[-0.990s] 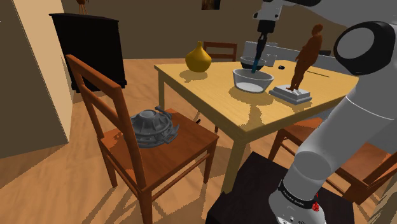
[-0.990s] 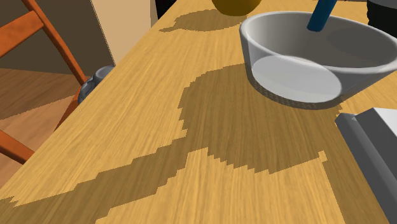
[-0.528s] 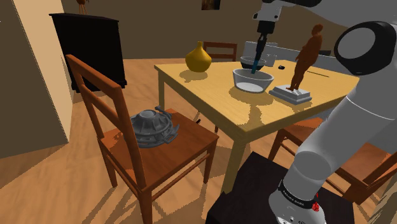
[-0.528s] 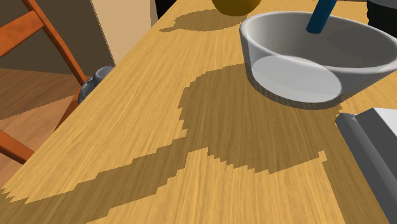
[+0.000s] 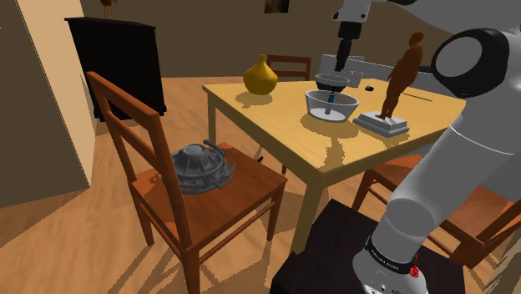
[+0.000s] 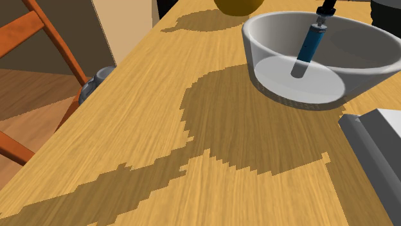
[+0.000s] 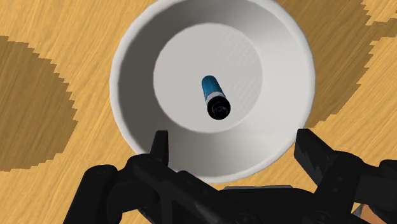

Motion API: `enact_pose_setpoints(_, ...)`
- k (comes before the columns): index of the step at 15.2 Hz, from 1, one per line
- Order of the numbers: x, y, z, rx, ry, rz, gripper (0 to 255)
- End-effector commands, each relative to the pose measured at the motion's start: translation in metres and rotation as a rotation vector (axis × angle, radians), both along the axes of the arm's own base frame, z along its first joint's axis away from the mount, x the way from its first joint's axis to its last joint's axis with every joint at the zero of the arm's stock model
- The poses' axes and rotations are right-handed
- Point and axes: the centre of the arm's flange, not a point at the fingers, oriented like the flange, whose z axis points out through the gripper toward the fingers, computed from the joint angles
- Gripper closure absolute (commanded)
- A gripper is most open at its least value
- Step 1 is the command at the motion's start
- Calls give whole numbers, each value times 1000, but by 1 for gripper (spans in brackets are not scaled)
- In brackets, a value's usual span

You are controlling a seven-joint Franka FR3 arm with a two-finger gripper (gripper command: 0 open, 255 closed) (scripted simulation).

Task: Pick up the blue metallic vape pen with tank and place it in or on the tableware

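Hanging fingers-down above the white bowl on the wooden table, the black gripper is clear of the rim in the shoulder view. The arm climbs from its stand at the lower right, bends across the top of that view and drops its wrist vertically. That suits a delivery from directly overhead, between the yellow vase and the brown figurine. The blue vape pen shows inside the bowl as a thin upright streak. In the second exterior view the pen stands steeply inside the bowl, leaning a little. Its pale lower end is at the bowl's floor and its dark tip is up near the rim, with nothing clasping it. I would judge it is about to tip over against the wall, which is deep enough to keep it in. In the wrist view the two fingers are spread wide and empty, well apart either side of the pen. The pen is seen end-on near the middle of the bowl. To my eye the placing is as good as done, and all that remains is to draw the arm away.
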Motion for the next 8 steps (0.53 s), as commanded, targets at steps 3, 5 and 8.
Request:
enact_pose_setpoints(3,-3,-1,33,0,0,0,0)
enact_pose_setpoints(5,-3,0,33,0,0,0,0)
enact_pose_setpoints(8,-3,-1,33,0,0,0,0)
